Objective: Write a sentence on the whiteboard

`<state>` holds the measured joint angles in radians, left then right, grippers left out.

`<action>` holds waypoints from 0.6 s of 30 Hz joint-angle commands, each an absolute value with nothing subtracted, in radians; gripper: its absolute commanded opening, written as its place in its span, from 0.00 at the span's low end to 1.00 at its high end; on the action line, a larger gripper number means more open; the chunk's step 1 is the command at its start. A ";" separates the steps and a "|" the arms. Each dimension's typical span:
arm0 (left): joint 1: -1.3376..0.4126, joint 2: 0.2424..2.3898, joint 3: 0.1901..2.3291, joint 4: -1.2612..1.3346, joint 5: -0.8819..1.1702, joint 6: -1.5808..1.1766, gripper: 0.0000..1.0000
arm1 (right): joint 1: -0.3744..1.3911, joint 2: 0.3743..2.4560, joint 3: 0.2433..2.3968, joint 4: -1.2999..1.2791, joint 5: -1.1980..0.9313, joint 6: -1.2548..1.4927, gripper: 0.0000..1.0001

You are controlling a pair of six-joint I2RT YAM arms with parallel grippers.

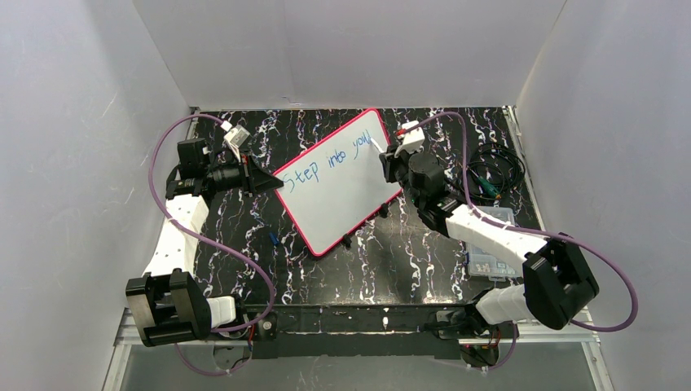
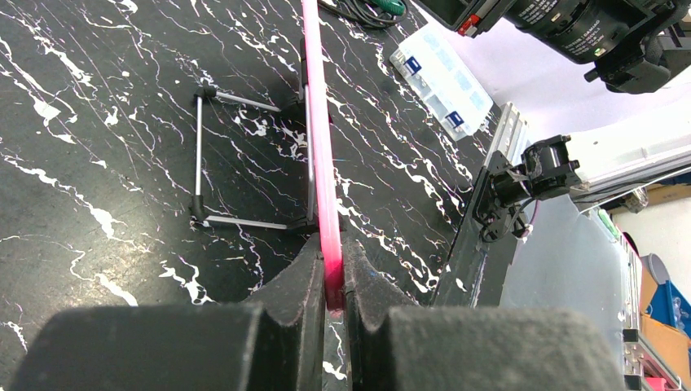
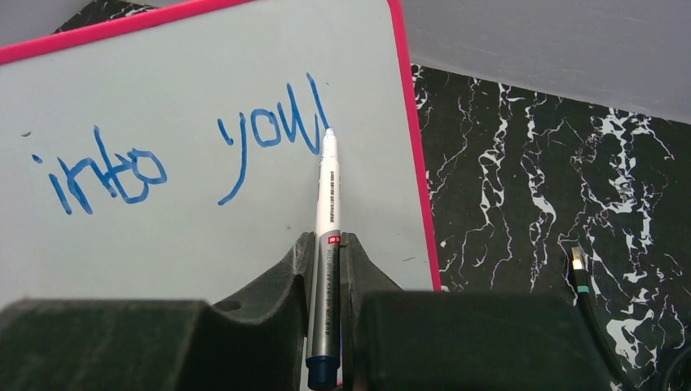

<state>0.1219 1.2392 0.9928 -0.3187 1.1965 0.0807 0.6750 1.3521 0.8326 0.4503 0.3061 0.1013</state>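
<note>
Two words and most of a third, "Step into you", make up the blue handwritten sentence (image 1: 326,159). It runs along the long axis of the flat white whiteboard (image 1: 342,208) with its thin pink-red frame. The whiteboard sits slantwise on the black, white-veined table (image 1: 407,261), propped on a thin metal stand (image 2: 244,163).

We judge that the coming stroke, the missing "r", belongs in the narrow white strip between the pen tip and the whiteboard's right-hand frame. The right end effector (image 3: 327,244) is the farther one and pinches a slim white marker pen (image 3: 328,204) by its lower barrel. The pen's axis points straight ahead of the fingers, and its tip appears to touch the whiteboard at the last stroke of the "u".

That arm reaches in from the whiteboard's right side, wrist bent down toward its face. The left end effector (image 2: 330,277) is pressed together on the frame at the whiteboard's left end, arm stretched low beside it.
</note>
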 commanded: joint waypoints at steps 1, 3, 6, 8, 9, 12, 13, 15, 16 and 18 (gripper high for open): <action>0.098 1.211 1.006 -0.362 1.263 0.122 0.00 | 0.672 1.327 0.818 0.457 0.312 0.118 0.01; 0.100 1.211 1.005 -0.362 1.264 0.121 0.00 | 0.673 1.332 0.829 0.461 0.311 0.115 0.01; 0.100 1.211 1.006 -0.362 1.263 0.120 0.00 | 0.673 1.341 0.849 0.476 0.305 0.112 0.01; 0.098 1.210 1.005 -0.362 1.263 0.121 0.00 | 0.673 1.347 0.861 0.491 0.301 0.108 0.01; 0.099 1.211 1.005 -0.362 1.262 0.121 0.00 | 0.673 1.351 0.866 0.498 0.300 0.107 0.01; 0.099 1.210 1.005 -0.362 1.262 0.121 0.00 | 0.673 1.361 0.883 0.514 0.299 0.105 0.01; 0.099 1.211 1.005 -0.363 1.262 0.121 0.00 | 0.673 1.364 0.889 0.516 0.300 0.103 0.01; 0.098 1.211 1.005 -0.362 1.262 0.121 0.00 | 0.673 1.369 0.897 0.518 0.300 0.097 0.01; 0.100 1.211 1.004 -0.362 1.262 0.121 0.00 | 0.673 1.372 0.899 0.518 0.304 0.093 0.01; 0.099 1.210 1.005 -0.362 1.262 0.120 0.00 | 0.673 1.376 0.903 0.518 0.308 0.088 0.01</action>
